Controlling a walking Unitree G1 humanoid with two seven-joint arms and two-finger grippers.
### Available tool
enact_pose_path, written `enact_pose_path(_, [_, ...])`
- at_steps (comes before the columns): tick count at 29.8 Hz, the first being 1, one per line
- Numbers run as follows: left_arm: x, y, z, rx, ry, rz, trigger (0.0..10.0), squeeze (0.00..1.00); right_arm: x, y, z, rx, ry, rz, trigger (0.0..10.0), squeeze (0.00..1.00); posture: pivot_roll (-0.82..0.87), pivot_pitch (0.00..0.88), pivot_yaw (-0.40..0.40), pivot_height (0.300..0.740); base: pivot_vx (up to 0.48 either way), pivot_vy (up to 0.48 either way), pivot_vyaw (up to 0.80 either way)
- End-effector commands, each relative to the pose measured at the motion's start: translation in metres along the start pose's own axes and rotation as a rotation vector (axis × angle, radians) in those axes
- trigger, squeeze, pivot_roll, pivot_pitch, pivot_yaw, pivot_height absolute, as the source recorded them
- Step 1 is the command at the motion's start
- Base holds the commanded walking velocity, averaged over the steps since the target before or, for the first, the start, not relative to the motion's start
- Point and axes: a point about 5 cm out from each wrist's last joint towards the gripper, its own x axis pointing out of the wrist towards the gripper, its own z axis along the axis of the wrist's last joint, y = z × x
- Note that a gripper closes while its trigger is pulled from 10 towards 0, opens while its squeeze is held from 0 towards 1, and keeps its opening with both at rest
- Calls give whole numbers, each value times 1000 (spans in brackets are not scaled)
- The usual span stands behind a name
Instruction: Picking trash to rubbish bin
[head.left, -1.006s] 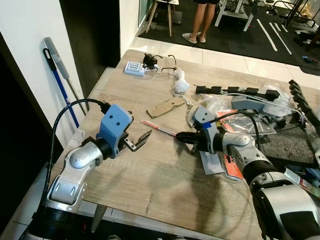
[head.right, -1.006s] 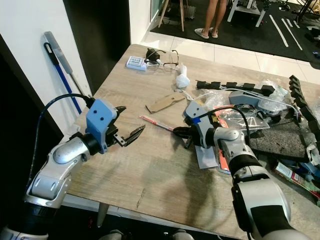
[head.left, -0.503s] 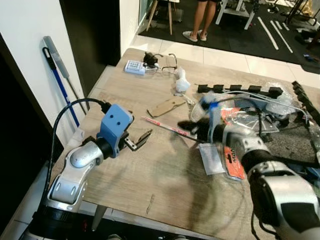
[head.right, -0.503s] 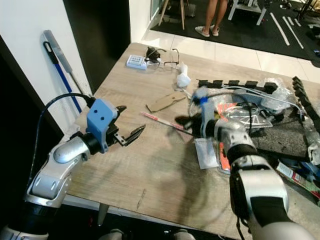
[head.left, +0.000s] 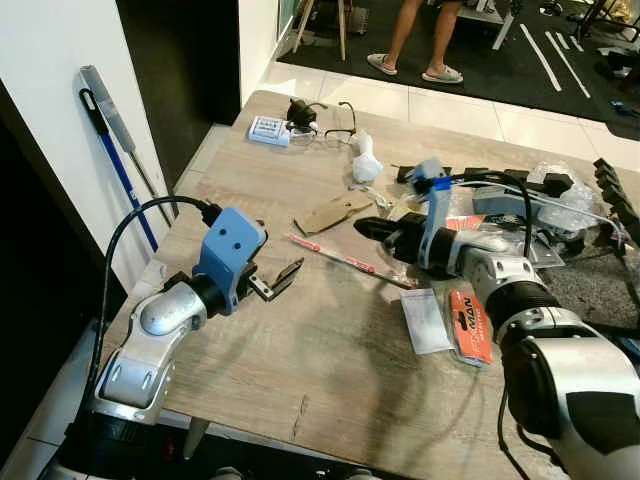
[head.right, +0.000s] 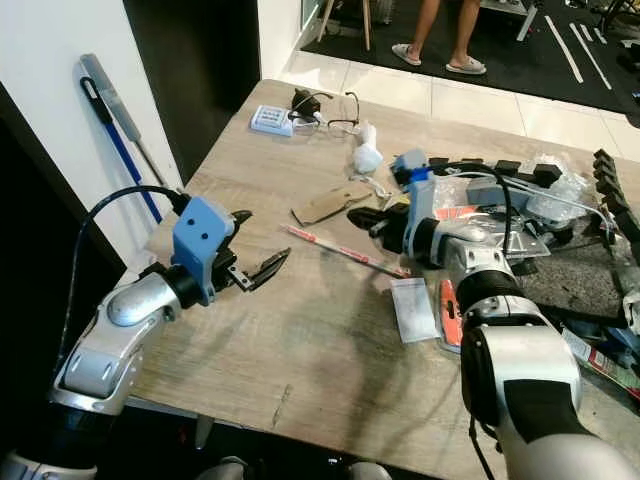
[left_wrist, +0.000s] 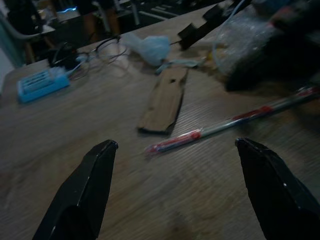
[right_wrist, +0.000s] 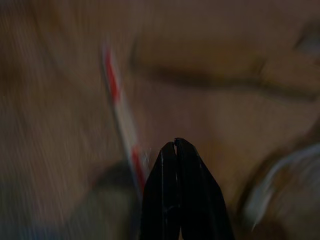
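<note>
On the pale wood counter (head.left: 300, 360), by white floor tiles (head.left: 520, 120) and a black mat, a red-and-clear wrapped straw (head.left: 345, 262) lay between the grippers. Left gripper (head.left: 283, 279) hovered, jaws released; right gripper (head.left: 366, 227) hung above it, jaws clenched empty. The orange packet's (head.left: 467, 325) print was partly readable.

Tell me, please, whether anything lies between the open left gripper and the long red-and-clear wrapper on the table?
Nothing visible does. The left gripper hovers open over bare wooden table, and the red-and-clear wrapper lies just ahead of its fingertips. The cardboard scrap lies beyond the wrapper, and the right gripper, shut, is above the wrapper's far end.
</note>
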Motion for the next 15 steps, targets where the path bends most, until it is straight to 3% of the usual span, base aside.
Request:
enact_pose_path(1, [-2, 4, -4, 32, 25, 31, 10000, 0, -1, 4, -16, -19, 70, 13, 5765, 0, 16, 181, -77, 740, 0, 0, 0])
enact_pose_path(2, [-3, 7, -3, 28, 17, 43, 10000, 0, 0, 6, -20, -20, 86, 34, 9137, 0, 18, 182, -78, 740, 0, 0, 0])
enact_pose_path(4, [-6, 11, 0, 7, -1, 43, 10000, 0, 1, 10, -25, -28, 117, 67, 10000, 0, 18, 182, -78, 740, 0, 0, 0])
enact_pose_path(10, [-16, 15, 1, 1, -7, -17, 10000, 0, 3, 15, -29, -26, 155, 132, 10000, 0, 20, 181, -78, 740, 0, 0, 0])
enact_pose_path(15, [-21, 25, 1, 8, -1, 23, 10000, 0, 6, 18, -22, 18, 105, 168, 10000, 0, 20, 181, -78, 740, 0, 0, 0])
